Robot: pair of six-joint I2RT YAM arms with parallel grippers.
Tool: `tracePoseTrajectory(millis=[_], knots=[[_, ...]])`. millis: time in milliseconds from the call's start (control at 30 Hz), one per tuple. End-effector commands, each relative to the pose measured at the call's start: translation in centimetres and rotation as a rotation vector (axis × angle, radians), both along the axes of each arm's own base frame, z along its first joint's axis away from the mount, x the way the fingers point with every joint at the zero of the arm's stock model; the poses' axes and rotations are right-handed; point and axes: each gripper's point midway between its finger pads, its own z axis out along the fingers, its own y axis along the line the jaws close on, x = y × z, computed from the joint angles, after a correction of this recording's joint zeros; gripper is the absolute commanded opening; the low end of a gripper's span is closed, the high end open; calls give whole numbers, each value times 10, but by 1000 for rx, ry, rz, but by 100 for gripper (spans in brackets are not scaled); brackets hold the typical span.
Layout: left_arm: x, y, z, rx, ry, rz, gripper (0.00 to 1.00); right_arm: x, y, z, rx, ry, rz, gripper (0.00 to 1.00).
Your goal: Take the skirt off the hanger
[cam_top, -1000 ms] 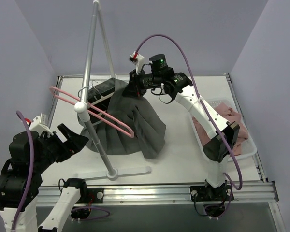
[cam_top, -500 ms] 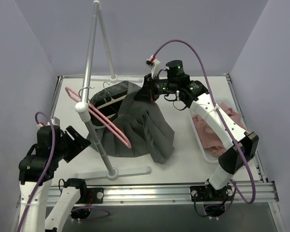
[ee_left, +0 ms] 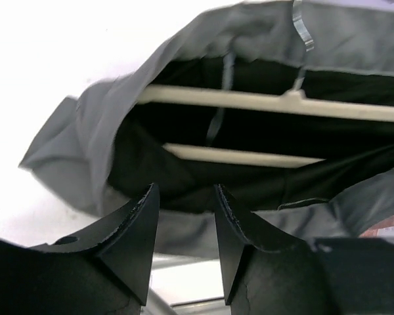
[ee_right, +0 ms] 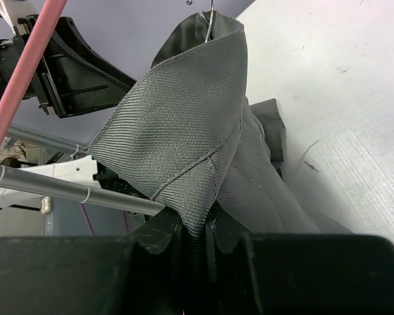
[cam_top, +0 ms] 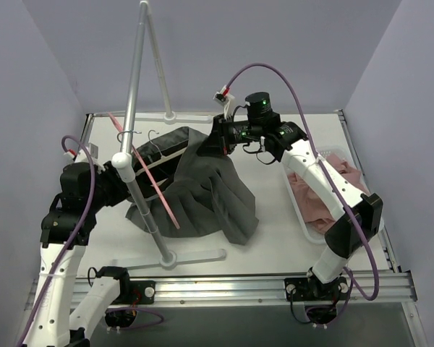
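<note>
The grey skirt is on a cream hanger that is off the metal rack, its hem spread on the table. My right gripper is shut on the skirt's waistband corner and holds it up to the right; in the right wrist view the fabric is pinched between the jaws. My left gripper is open and empty, just in front of the skirt's open waist, where both cream hanger bars show. In the top view the left gripper sits left of the skirt, partly behind the rack pole.
The rack's metal pole slants across the scene, with its foot on the table. An empty pink hanger hangs on the rack beside the skirt. A clear basket of pink clothes stands at the right.
My left arm has come down and moved in toward the skirt's left side. My right gripper pulled the waistband to the right and holds it. The pink hanger has swung round.
</note>
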Motion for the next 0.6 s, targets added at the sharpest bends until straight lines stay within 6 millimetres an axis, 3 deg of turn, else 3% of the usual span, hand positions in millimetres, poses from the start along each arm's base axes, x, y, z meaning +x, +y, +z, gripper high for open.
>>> tracePoseTrajectory(millis=[0, 167, 333, 567], knots=[[27, -14, 22, -13, -160, -94, 47, -8, 8, 14, 78, 3, 69, 0], [45, -23, 16, -93, -150, -85, 42, -15, 13, 2, 67, 32, 98, 0], [63, -28, 8, -151, -117, -61, 42, -19, 20, 5, 79, 31, 123, 0], [79, -35, 13, -207, -138, -62, 41, -27, 35, 6, 70, 33, 157, 0]])
